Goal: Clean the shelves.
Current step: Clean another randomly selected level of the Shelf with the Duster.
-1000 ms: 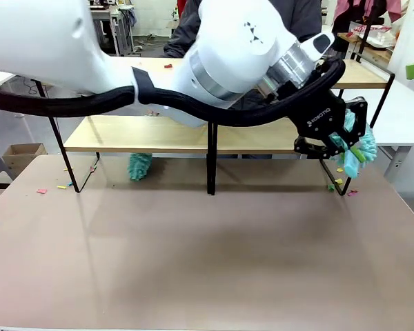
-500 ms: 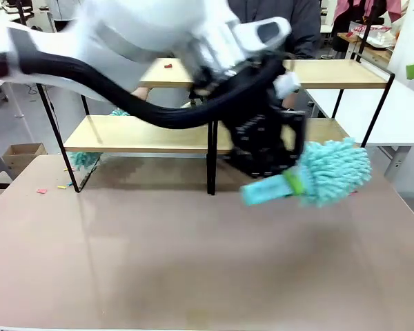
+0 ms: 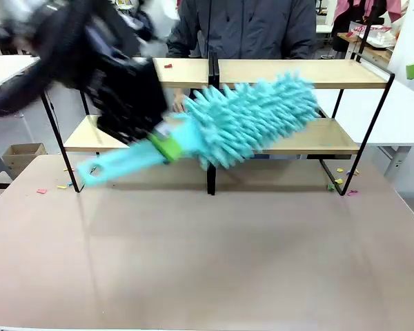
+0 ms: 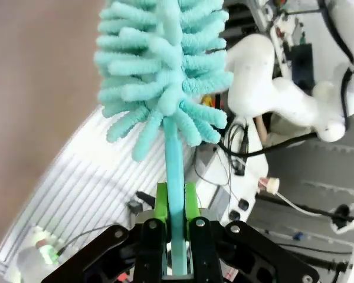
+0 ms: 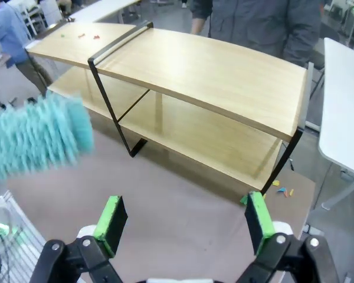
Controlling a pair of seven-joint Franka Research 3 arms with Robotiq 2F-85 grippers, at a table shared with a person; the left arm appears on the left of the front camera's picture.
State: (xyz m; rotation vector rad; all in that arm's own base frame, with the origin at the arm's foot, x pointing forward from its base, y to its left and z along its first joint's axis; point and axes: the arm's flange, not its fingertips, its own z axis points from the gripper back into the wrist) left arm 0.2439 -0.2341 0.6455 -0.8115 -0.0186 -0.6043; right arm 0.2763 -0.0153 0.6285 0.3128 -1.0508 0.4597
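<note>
Left gripper clamps teal duster; shelves bear small scraps

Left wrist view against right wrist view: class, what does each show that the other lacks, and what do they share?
Left wrist view: the left end effector shut on the handle of the teal duster. Right wrist view: the open right end effector, the shelves, a person behind them. Shared: the duster's fluffy head and the brown table.

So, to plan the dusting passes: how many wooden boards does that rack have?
4: two upper boards side by side, two lower boards under them; the duster covers part of both levels.
</note>
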